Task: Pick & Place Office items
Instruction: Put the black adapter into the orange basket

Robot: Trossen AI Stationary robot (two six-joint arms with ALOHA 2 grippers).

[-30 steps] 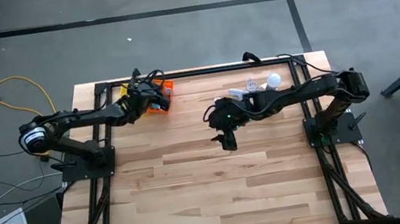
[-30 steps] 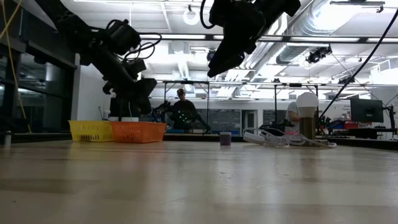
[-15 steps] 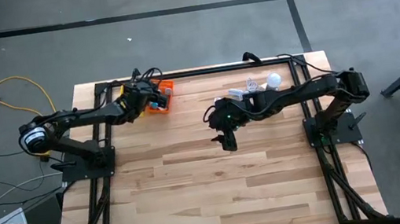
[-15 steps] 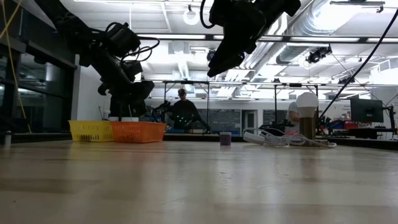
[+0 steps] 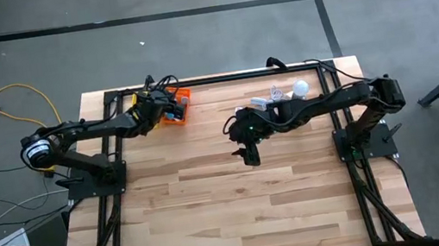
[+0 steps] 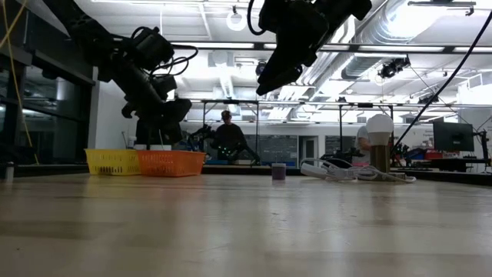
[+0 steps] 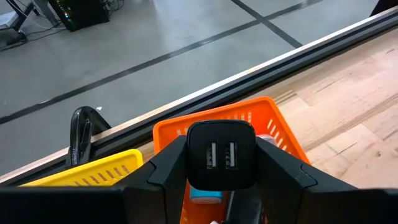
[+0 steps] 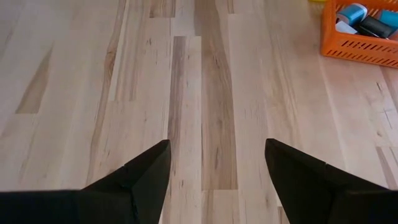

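Observation:
My left gripper (image 5: 166, 106) is shut on a black USB charger (image 7: 221, 155), a small block with two ports, over the orange basket (image 7: 273, 124) at the table's far left. A light-blue item (image 7: 205, 196) lies in that basket below the charger; the right wrist view shows blue and black items (image 8: 364, 18) in it. A yellow basket (image 7: 93, 172) stands against the orange one. My right gripper (image 8: 216, 146) hangs open above the bare middle of the table (image 5: 250, 155), with nothing between its fingers. My left gripper pinches the charger's two opposite sides (image 7: 189, 158) between its two fingers. The fingers come from the table's left, slanting downward. The charger's face with the two ports looks back at the wrist camera. It hangs clear above the orange basket.
A round white light bulb (image 5: 301, 88) and a white cable (image 5: 261, 100) lie at the far right of the table, behind my right arm. A small dark cup (image 6: 278, 171) stands near the far edge. A person (image 6: 225, 138) sits in the room beyond.

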